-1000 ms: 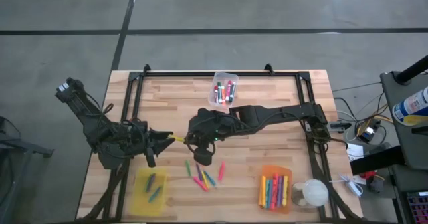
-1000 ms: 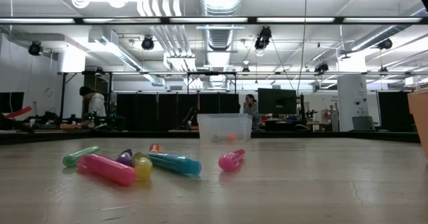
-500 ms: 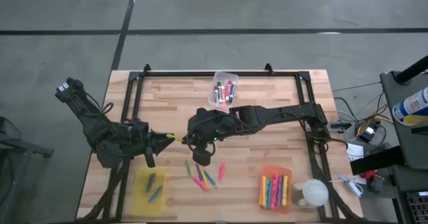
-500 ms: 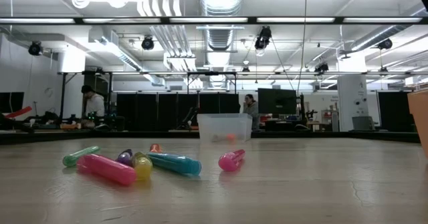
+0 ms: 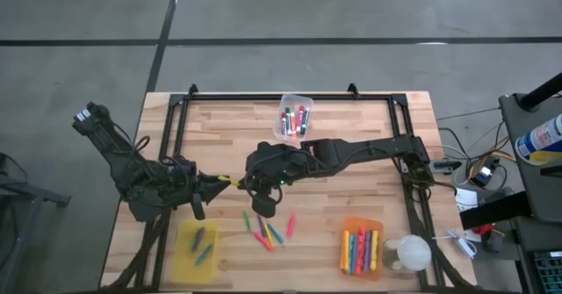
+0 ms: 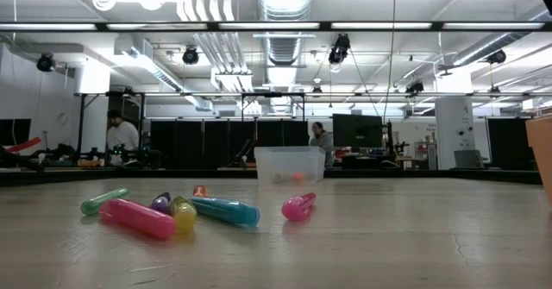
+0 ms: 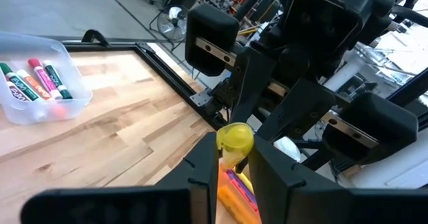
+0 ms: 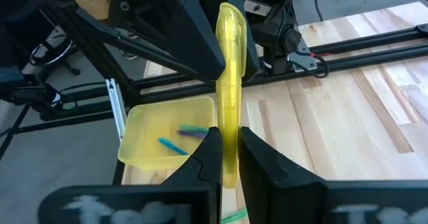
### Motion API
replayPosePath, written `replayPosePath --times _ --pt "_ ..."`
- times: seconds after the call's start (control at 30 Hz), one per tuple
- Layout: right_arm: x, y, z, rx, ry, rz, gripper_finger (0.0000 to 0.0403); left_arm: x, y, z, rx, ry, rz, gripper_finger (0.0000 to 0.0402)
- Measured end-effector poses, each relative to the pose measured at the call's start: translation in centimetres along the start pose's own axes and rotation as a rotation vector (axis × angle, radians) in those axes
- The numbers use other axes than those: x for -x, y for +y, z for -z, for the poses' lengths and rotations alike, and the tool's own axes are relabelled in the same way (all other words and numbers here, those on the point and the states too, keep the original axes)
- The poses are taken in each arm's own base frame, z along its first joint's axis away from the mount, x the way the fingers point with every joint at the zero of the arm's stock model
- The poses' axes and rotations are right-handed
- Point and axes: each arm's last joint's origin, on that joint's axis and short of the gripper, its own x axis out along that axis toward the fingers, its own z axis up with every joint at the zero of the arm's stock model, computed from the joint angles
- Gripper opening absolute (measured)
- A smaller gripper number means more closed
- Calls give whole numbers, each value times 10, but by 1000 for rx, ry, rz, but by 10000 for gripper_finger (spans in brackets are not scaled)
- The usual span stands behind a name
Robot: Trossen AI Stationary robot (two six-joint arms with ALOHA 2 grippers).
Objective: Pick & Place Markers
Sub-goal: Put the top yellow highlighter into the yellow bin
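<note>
You can't see either arm from table height. The yellow plastic marker [image 8: 229, 90] has its lower end buried between the right gripper's fingers [image 8: 206, 160], at 6 o'clock.

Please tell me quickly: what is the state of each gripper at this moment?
Left gripper: closed on one end of the yellow marker.
Right gripper: shut on the other end of the same yellow marker, above the table middle.

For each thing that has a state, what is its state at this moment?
Yellow marker: held at both ends, off the table.
Right gripper: fingers shut on yellow marker.
Left gripper: fingers on the yellow marker's other end.
Yellow bin: open, a few markers inside.
Orange bin: open, a row of markers inside.
Clear bin: open, several markers inside.
Loose markers: lying flat on table.
</note>
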Motion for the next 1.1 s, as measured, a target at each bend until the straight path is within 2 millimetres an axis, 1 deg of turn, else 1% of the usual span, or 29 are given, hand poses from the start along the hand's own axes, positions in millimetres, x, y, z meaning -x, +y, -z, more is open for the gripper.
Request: replayPosePath --times 0.43,0.6,0.7,0.87,1.0,1.1 --pt "-7 -3 6 -29 22 -34 22 -1 -1 1 22 9 11 65" --pt "-8 -2 5 -15 5 -38 27 -1 -1 0 31 9 12 64" --pt "-9 -2 3 -15 -15 -45 53 0 -1 0 36 7 15 64" --pt "-9 -5 3 -57 -10 -33 128 0 -1 0 38 12 18 64" --pt "-9 -6 13 -66 89 -10 181 0 -1 0 37 36 32 64" --pt "-7 -7 22 -59 179 21 206 1 -2 -1 44 52 46 64"
